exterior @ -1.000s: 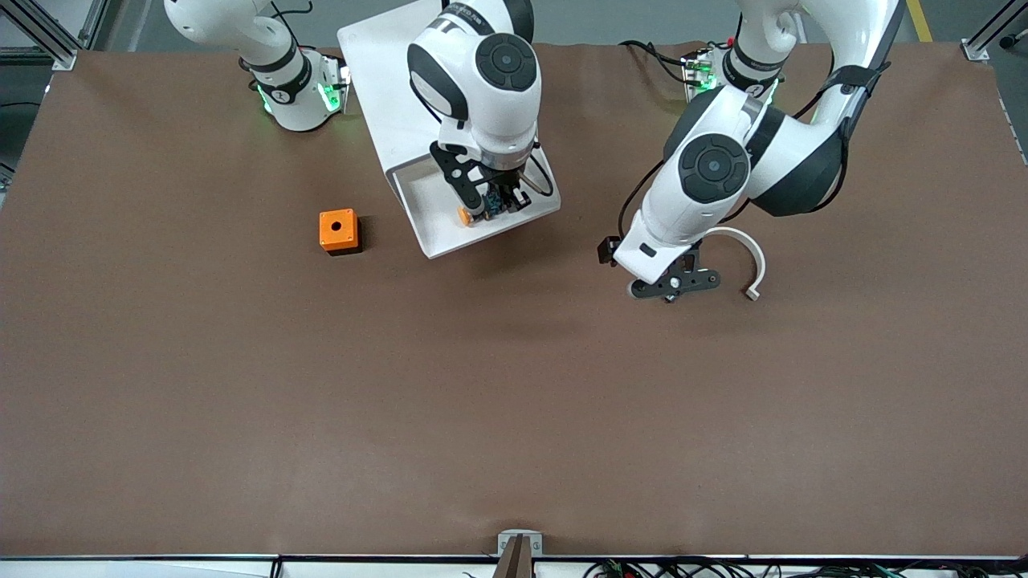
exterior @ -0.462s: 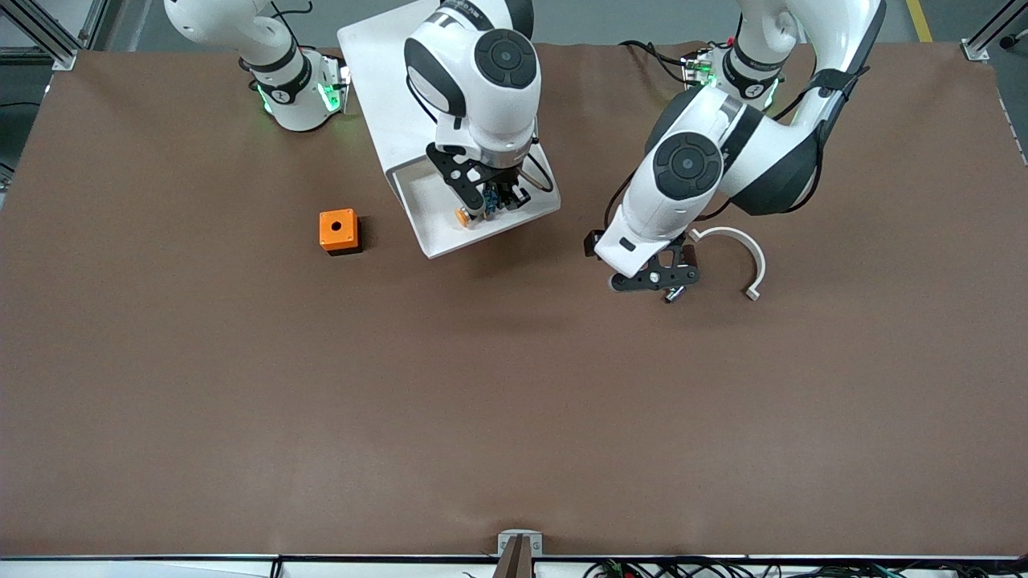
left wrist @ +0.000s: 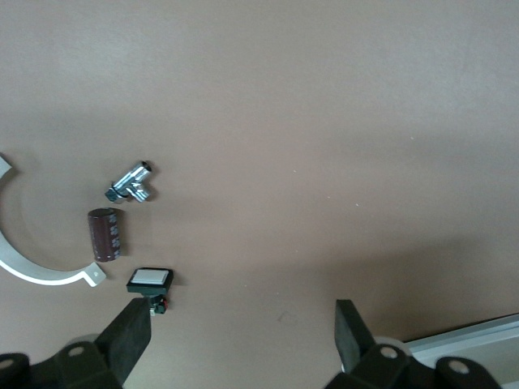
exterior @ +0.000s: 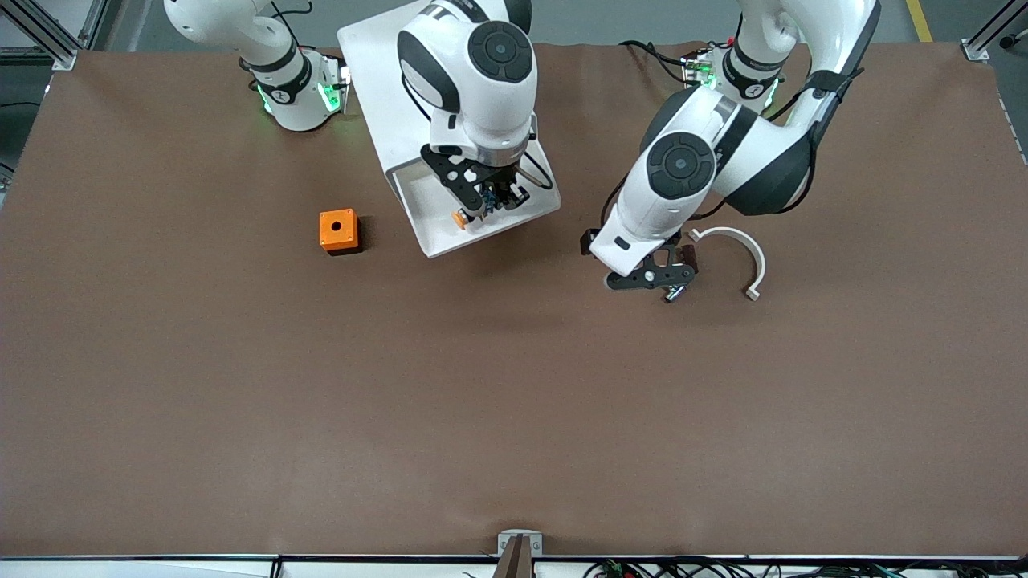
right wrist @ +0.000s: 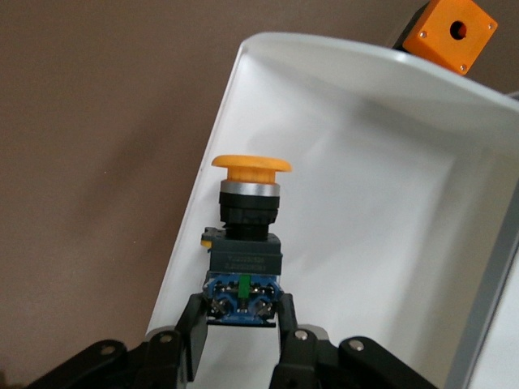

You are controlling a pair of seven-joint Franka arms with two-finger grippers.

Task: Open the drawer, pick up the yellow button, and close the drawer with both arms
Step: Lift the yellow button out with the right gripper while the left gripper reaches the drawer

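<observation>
The right gripper (right wrist: 241, 324) is gripping the button (right wrist: 244, 243) by its blue base, over the pulled-out drawer (exterior: 514, 221) of the white cabinet (exterior: 385, 72). The right wrist view is showing what the front view cannot: the fingers (right wrist: 195, 328) pinching the blue base, the orange cap pointing away from the gripper.

The left gripper (exterior: 649, 275) is hovering with jaws spread wide and holding nothing, over the table (exterior: 514, 401) toward the left arm's end. Its wrist view is revealing three small parts there: one metal fitting (left wrist: 130, 182), one dark cylinder (left wrist: 105, 233) and one black-and-white part (left wrist: 150, 279), just beside one white curved piece (exterior: 743, 253).

One orange box (exterior: 337, 230) with a hole is sitting beside the drawer, toward the right arm's end.
</observation>
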